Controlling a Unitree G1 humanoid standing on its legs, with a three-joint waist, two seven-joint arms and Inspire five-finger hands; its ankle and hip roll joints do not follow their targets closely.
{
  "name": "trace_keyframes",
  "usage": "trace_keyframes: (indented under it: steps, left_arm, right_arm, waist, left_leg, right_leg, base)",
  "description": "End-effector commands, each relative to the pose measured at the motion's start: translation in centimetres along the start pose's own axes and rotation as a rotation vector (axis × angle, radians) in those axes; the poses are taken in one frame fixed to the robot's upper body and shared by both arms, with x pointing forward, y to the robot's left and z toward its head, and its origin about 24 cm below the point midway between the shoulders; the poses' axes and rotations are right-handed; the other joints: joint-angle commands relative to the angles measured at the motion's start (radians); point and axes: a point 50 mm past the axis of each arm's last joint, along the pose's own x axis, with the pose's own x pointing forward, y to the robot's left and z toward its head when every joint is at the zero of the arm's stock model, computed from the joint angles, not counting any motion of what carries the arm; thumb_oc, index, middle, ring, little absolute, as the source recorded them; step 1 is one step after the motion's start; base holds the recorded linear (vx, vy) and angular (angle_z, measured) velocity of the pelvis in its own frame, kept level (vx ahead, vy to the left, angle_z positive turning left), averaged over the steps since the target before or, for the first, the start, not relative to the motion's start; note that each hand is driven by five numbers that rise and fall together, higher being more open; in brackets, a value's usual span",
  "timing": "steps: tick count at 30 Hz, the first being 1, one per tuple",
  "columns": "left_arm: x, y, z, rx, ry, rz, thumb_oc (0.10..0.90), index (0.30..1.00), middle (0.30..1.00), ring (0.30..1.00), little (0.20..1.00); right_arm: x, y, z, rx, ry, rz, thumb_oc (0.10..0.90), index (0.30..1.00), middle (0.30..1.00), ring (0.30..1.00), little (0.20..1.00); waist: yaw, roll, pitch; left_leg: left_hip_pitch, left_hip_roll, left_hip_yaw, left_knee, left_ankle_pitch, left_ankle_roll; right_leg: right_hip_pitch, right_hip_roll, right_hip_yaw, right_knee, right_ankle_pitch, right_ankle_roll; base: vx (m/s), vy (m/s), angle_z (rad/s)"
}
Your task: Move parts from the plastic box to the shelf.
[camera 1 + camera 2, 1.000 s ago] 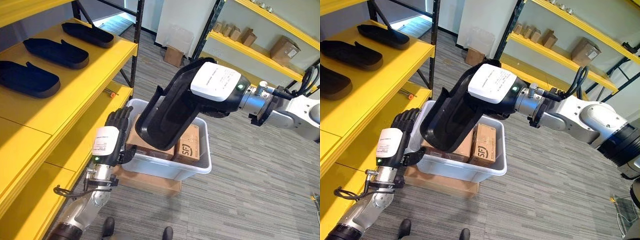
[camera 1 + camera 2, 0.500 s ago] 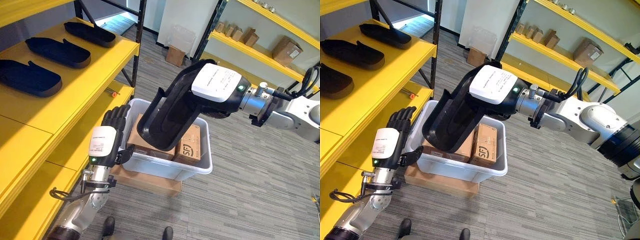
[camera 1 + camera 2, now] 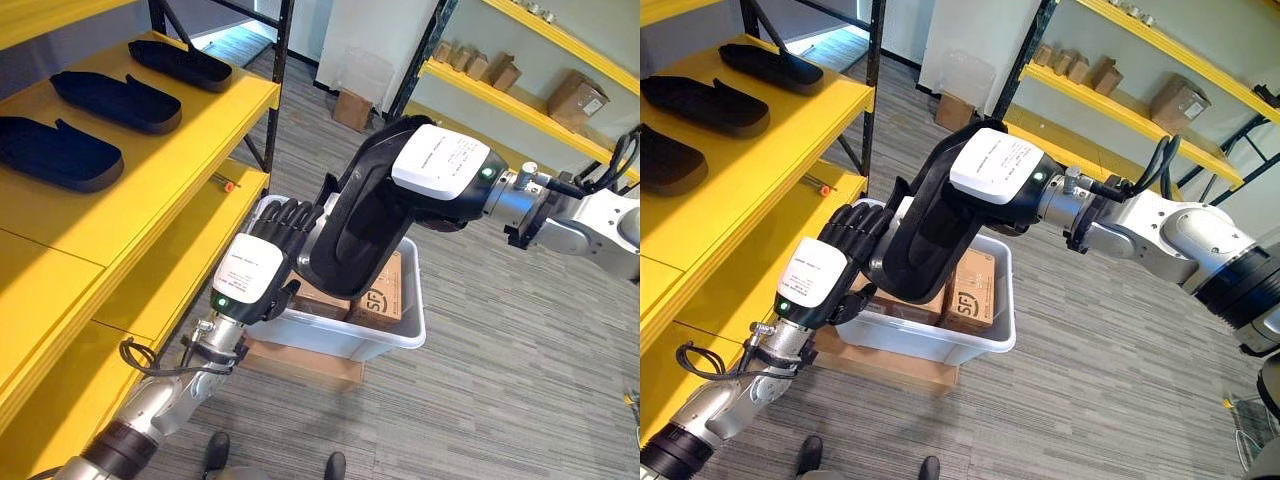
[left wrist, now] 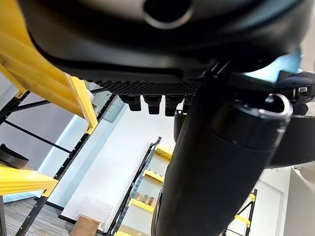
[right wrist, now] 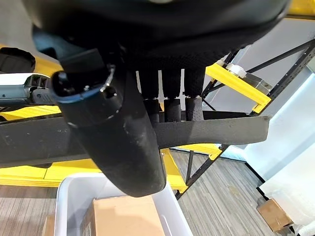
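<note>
Overhead, right robot hand (image 3: 440, 170) clasps one black part (image 3: 365, 225) (left robot hand (image 3: 255, 280) spread); three parts (image 3: 110, 95) shelved.

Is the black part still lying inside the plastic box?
No, the right hand holds the black part above the plastic box.

We note a matt black moulded part (image 3: 360, 225), a smooth translucent plastic box (image 3: 335, 335), brown cardboard cartons (image 3: 968, 293), glossy yellow-painted shelf (image 3: 150, 180).

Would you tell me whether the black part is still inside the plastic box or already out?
Out: the right hand holds the black part above the plastic box.
</note>
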Motion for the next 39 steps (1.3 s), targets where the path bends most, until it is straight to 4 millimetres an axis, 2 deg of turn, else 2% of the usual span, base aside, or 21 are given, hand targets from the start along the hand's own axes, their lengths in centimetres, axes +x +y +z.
trace_keyframes:
  steps: [1, 7, 14, 23, 30, 35, 39]
  left_arm:
    - [3.8, 2.8, 3.0, 0.009, -0.261, 0.169, 0.900, 1.000, 1.000, 1.000, 1.000]
    - [3.7, 1.8, 3.0, 0.009, -0.261, 0.127, 0.900, 1.000, 1.000, 1.000, 1.000]
    - [3.9, 2.2, 3.4, 0.004, -0.282, 0.143, 0.900, 1.000, 1.000, 1.000, 1.000]
    - [3.6, 3.0, 3.0, 0.015, -0.255, 0.184, 0.900, 1.000, 1.000, 1.000, 1.000]
    - [3.2, 3.2, 2.7, 0.008, -0.220, 0.205, 0.900, 1.000, 1.000, 1.000, 1.000]
    - [2.8, 3.9, 2.2, 0.025, -0.189, 0.238, 0.900, 1.000, 1.000, 1.000, 1.000]
    - [2.5, 6.4, 1.4, 0.065, -0.137, 0.376, 0.900, 1.000, 1.000, 1.000, 1.000]
  right_arm:
    - [0.9, -8.3, -2.5, -0.144, 0.080, -0.318, 0.400, 0.300, 0.300, 0.300, 0.300]
    - [1.4, -8.7, -2.1, -0.144, 0.057, -0.332, 0.400, 0.300, 0.300, 0.300, 0.300]
    - [1.5, -8.6, -2.3, -0.134, 0.065, -0.336, 0.400, 0.300, 0.300, 0.300, 0.300]
    - [1.0, -7.3, -3.3, -0.122, 0.124, -0.296, 0.400, 0.300, 0.300, 0.300, 0.300]
    - [0.3, -6.5, -4.0, -0.048, 0.175, -0.305, 0.400, 0.300, 0.300, 0.300, 0.300]
    - [-0.6, -5.7, -4.5, -0.015, 0.211, -0.298, 0.400, 0.300, 0.300, 0.300, 0.300]
    - [-1.8, -4.3, -4.6, 0.001, 0.244, -0.276, 0.400, 0.300, 0.300, 0.300, 0.300]
  waist:
    - [-0.001, 0.001, -0.041]
    - [-0.003, 0.000, -0.040]
    - [-0.002, -0.001, -0.039]
    - [0.008, -0.002, -0.034]
    - [0.009, 0.005, -0.031]
    - [0.014, 0.004, -0.030]
    - [0.024, 0.006, -0.024]
  left_leg:
    - [-0.026, 0.079, -0.009, 0.044, -0.027, 0.000]
    - [-0.023, 0.081, -0.007, 0.045, -0.029, 0.000]
    - [-0.026, 0.081, -0.007, 0.044, -0.029, 0.001]
    - [-0.033, 0.077, -0.011, 0.047, -0.027, 0.003]
    - [-0.037, 0.076, -0.013, 0.051, -0.026, 0.003]
    - [-0.042, 0.075, -0.017, 0.053, -0.026, 0.003]
    - [-0.048, 0.072, -0.022, 0.053, -0.023, 0.003]
  right_leg:
    - [0.151, -0.022, 0.016, 0.038, -0.086, 0.051]
    - [0.150, -0.022, 0.021, 0.039, -0.085, 0.050]
    - [0.148, -0.021, 0.021, 0.040, -0.083, 0.050]
    - [0.147, -0.022, 0.019, 0.038, -0.083, 0.050]
    - [0.142, -0.022, 0.017, 0.040, -0.084, 0.049]
    - [0.142, -0.022, 0.015, 0.041, -0.085, 0.049]
    - [0.146, -0.022, 0.007, 0.038, -0.085, 0.047]
  base:
    - [0.00, 0.000, 0.00]
    - [0.00, 0.000, 0.00]
    - [0.00, 0.000, 0.00]
    - [0.00, 0.000, 0.00]
    - [0.00, 0.000, 0.00]
    - [0.00, 0.000, 0.00]
    - [0.00, 0.003, 0.05]
